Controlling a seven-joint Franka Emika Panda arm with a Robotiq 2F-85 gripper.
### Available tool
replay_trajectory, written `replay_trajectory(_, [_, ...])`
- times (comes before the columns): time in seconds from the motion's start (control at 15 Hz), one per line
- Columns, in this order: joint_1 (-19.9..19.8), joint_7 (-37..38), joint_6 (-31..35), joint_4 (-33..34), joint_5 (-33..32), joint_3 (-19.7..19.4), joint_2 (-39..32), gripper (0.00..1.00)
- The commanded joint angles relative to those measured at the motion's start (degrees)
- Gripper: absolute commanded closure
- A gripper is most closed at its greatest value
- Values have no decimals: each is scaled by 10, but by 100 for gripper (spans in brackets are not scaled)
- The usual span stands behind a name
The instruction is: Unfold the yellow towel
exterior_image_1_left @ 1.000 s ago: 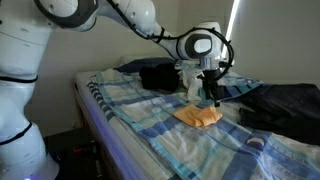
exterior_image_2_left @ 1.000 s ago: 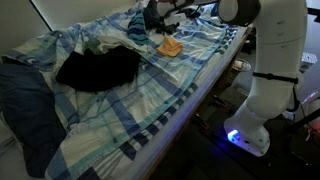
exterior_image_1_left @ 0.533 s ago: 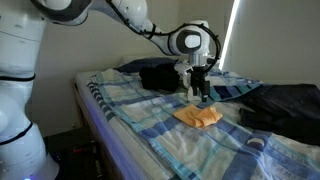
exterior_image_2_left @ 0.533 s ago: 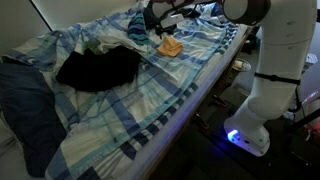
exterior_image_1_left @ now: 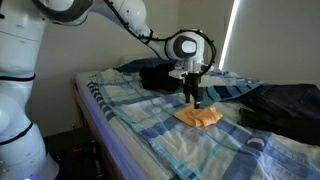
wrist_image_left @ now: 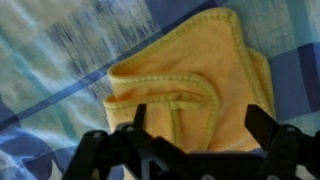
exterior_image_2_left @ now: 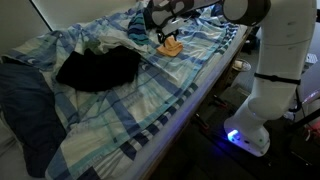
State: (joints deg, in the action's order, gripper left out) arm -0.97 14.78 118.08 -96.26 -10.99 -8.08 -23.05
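Item: white arm [exterior_image_1_left: 120, 15], reaching out from its base [exterior_image_1_left: 20, 95] over the bed, upper links high and roughly level, wrist turned straight down. Item: gripper [exterior_image_1_left: 193, 97], pointing downward onto the bed, fingers [wrist_image_left: 140, 118] spread wide apart and holding nothing; in the wrist view both fingers straddle the cloth below, and whether their tips touch it cannot be told. Item: the yellow towel [wrist_image_left: 200, 70], folded into a small flat wad, lying on the blue-white plaid bedsheet [exterior_image_1_left: 150, 125] directly beneath the gripper [wrist_image_left: 198, 125]. Its stitched hem doubles back on itself, with the rounded folded end toward the left of the wrist view. In an exterior view the towel [exterior_image_1_left: 198, 116] lies with its longer side running left to right across the picture; in an exterior view it shows as an orange patch [exterior_image_2_left: 172, 46] near the far end of the bed, under the gripper [exterior_image_2_left: 166, 38]. Change noted: a second ago the gripper hung above the towel's right side; it has since shifted leftward over the wad, while the towel has kept its place and its fold. Further back: dark clothing [exterior_image_1_left: 155, 75] bunched just behind the arm's wrist, and a dark blue cover [exterior_image_1_left: 285, 105] heaped on the far side of the bed.
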Motion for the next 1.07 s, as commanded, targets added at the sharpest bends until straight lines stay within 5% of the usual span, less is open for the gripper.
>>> replay_trajectory(0.0, [0, -5, -25, -9, -15, 1, 1, 0])
replay_trajectory(1.0, [2, -1, -7, 9, -39, -3, -45, 0])
